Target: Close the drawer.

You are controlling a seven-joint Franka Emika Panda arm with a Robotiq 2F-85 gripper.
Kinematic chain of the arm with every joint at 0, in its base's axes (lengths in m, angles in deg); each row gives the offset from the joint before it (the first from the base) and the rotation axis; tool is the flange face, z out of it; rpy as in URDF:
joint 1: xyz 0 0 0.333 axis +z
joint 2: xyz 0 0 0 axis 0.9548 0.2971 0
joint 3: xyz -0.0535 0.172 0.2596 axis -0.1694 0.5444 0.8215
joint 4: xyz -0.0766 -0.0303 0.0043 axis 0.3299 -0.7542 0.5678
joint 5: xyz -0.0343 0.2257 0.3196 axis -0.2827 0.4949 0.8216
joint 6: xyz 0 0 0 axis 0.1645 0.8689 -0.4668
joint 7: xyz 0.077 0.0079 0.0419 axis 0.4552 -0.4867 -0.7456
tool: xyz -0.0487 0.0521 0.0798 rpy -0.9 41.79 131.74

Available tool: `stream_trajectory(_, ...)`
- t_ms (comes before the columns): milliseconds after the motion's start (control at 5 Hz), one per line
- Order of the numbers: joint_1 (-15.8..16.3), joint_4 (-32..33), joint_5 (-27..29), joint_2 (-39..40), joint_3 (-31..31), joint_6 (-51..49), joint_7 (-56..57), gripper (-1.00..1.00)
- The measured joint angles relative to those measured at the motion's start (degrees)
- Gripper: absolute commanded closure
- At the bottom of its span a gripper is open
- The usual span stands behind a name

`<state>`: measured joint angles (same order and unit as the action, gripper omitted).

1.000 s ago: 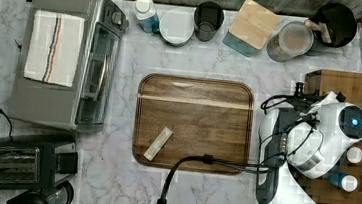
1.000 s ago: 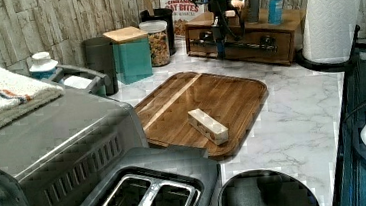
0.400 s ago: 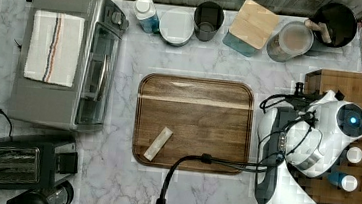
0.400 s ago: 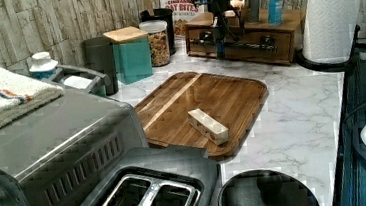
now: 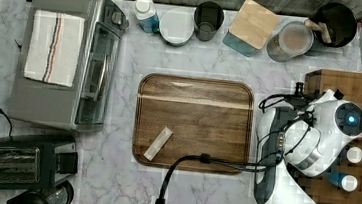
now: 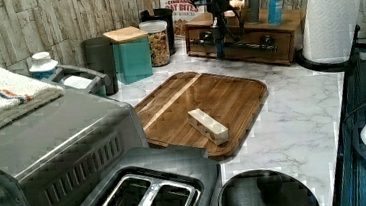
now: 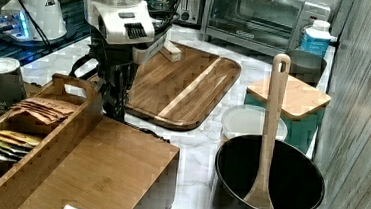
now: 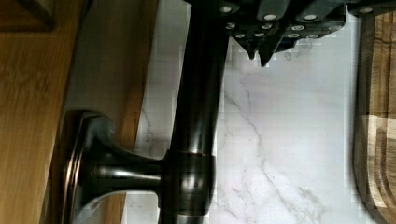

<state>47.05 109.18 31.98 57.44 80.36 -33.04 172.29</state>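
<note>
The fingers (image 8: pixel 262 35) sit narrowly around the dark drawer handle (image 8: pixel 194 116), beside the drawer (image 8: pixel 28 121) front.

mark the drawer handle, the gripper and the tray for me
drawer handle (image 8: pixel 194 116), wrist view, on the dark bar's middle.
gripper (image 7: pixel 116 96), right view, between the fingertips by the cabinet front.
tray (image 5: pixel 203 109), top view, on its bare wood floor.

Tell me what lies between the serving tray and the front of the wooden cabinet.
In the top view, a strip of bare marble counter separates the serving tray from the wooden cabinet, with the arm hanging over it. The wrist view shows the drawer's dark handle above that marble.
</note>
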Motion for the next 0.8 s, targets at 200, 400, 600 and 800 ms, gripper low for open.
stream_trajectory(200, -1.7, -0.1, -0.5, 0.0, 1.7, 0.0, 0.0, 1.00)
stream_trajectory(400, -1.3, -0.1, -0.5, 0.0, 1.3, 0.1, 0.0, 1.00)
stream_trajectory(600, -1.0, -0.2, -0.8, 0.2, 1.1, 0.1, 0.0, 1.00)
stream_trajectory(800, -1.0, -0.2, -0.8, 0.2, 1.2, 0.1, 0.0, 1.00)
